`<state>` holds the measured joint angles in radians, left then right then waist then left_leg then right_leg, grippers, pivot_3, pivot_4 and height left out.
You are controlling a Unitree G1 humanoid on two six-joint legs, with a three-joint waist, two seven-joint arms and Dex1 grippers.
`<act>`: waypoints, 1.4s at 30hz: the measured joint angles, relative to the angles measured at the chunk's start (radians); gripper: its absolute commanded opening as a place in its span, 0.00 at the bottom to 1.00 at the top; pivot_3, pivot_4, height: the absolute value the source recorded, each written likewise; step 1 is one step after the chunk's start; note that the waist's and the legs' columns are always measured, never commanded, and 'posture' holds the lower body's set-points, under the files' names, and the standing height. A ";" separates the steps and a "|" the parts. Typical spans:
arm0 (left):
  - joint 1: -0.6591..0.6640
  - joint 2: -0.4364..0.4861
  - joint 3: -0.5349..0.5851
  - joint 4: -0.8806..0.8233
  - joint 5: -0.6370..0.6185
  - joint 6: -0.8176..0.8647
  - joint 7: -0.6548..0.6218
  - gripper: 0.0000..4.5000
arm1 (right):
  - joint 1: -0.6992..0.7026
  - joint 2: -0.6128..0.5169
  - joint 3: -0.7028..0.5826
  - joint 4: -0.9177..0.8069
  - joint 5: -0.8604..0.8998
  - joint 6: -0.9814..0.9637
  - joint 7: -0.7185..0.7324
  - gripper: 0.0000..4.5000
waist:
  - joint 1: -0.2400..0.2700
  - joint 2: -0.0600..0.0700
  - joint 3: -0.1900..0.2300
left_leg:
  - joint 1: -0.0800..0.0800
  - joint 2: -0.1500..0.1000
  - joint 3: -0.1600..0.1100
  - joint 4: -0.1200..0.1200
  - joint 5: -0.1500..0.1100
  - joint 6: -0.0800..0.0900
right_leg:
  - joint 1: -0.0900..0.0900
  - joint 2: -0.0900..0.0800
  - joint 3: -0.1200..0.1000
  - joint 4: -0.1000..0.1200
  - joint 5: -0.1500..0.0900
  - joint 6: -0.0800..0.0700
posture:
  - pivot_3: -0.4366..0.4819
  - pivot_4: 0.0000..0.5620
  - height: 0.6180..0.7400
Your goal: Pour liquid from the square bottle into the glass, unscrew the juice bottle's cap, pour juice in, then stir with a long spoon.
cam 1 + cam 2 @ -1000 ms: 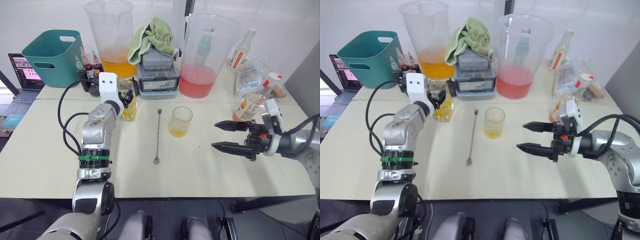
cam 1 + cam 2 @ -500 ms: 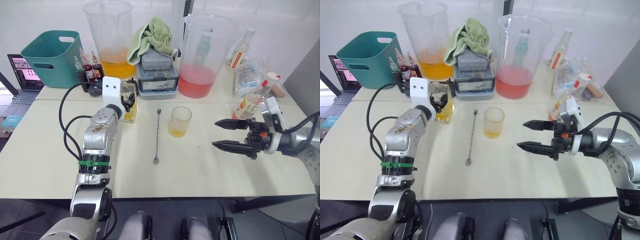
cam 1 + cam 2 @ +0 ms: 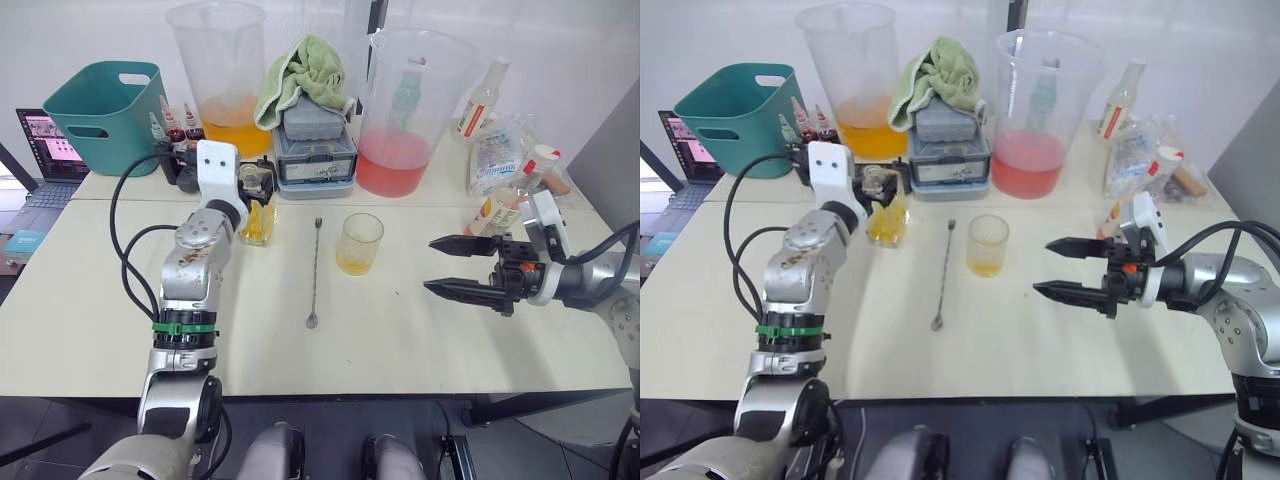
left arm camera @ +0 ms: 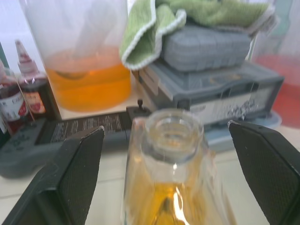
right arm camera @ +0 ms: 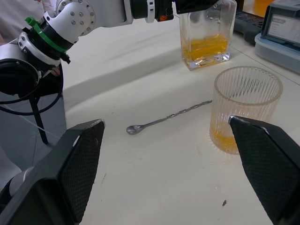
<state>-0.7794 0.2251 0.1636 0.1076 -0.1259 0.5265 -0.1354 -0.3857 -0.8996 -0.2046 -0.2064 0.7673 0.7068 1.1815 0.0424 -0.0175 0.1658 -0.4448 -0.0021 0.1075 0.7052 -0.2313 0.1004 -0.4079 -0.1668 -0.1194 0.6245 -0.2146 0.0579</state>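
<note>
The square bottle [image 3: 260, 222], uncapped and part full of amber liquid, stands upright left of the table's centre, towards the back. My left gripper [image 3: 255, 190] is open with its fingers either side of the bottle's neck [image 4: 172, 133], not touching it. A ribbed glass [image 3: 360, 243] with a little orange liquid stands mid-table. Just to its left the long spoon [image 3: 316, 272] lies flat. At the right my right gripper [image 3: 455, 267] is open, pointing toward the glass [image 5: 246, 108], with nothing between its fingers. The juice bottle [image 3: 505, 208], cap on, stands behind that arm.
Two large jugs, one with orange liquid [image 3: 222, 70] and one with pink [image 3: 415, 100], stand along the back. Between them are grey cases [image 3: 315, 140] under a green towel. A teal basket [image 3: 105, 112], small dark bottles [image 3: 175, 130] and a laptop [image 3: 45, 140] are far left.
My left wrist has risen slightly and its gripper has opened wider, still around the square bottle. The right arm has barely moved.
</note>
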 measured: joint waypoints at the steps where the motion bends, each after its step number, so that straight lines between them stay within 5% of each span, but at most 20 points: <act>1: -0.007 0.006 0.005 -0.012 -0.006 -0.002 -0.005 0.99 | -0.002 0.001 0.000 0.000 0.000 0.000 -0.002 1.00 | 0.000 0.000 0.000 | 0.000 0.000 0.000 0.000 0.000 0.000 | 0.000 0.000 0.000 0.000 0.000 0.000 | 0.48 0.27 0.99; 10: -0.117 0.207 0.014 -0.212 -0.176 0.042 -0.262 0.99 | -0.079 0.027 0.014 0.024 0.001 0.000 -0.004 1.00 | -0.007 0.000 0.000 | 0.002 0.000 0.001 -0.002 0.000 -0.001 | 0.000 0.000 0.001 0.000 0.000 0.000 | 0.48 0.27 0.99; 16: 0.041 0.407 0.028 -0.336 -0.256 0.100 -0.452 0.99 | -0.128 0.076 0.027 0.081 -0.059 -0.087 -0.042 1.00 | -0.021 0.001 0.000 | 0.004 0.000 0.001 -0.004 0.001 -0.002 | 0.000 0.001 0.002 0.001 0.000 0.000 | 0.48 0.27 0.99; 30: 0.608 0.492 0.257 -0.349 -0.382 -0.012 -0.664 0.99 | -0.026 0.134 -0.003 0.087 -0.142 -0.205 -0.150 1.00 | -0.028 0.001 0.000 | 0.006 0.000 0.002 -0.010 0.000 -0.008 | -0.002 0.001 0.004 -0.001 -0.001 -0.002 | 0.48 0.27 0.99; 42: 0.790 0.483 0.298 -0.273 -0.390 -0.175 -0.775 0.99 | 0.140 0.140 -0.067 0.083 -0.147 -0.233 -0.181 1.00 | -0.026 0.001 0.000 | 0.006 0.001 0.004 -0.011 -0.002 -0.012 | -0.004 0.001 0.006 -0.001 -0.001 -0.002 | 0.48 0.27 0.99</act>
<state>0.0109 0.7079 0.4611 -0.1658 -0.5159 0.3517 -0.9100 -0.2461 -0.7598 -0.2712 -0.1230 0.6199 0.4736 1.0007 0.0165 -0.0168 0.1655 -0.4391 -0.0015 0.1115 0.6942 -0.2334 0.0883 -0.4123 -0.1656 -0.1131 0.6233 -0.2160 0.0557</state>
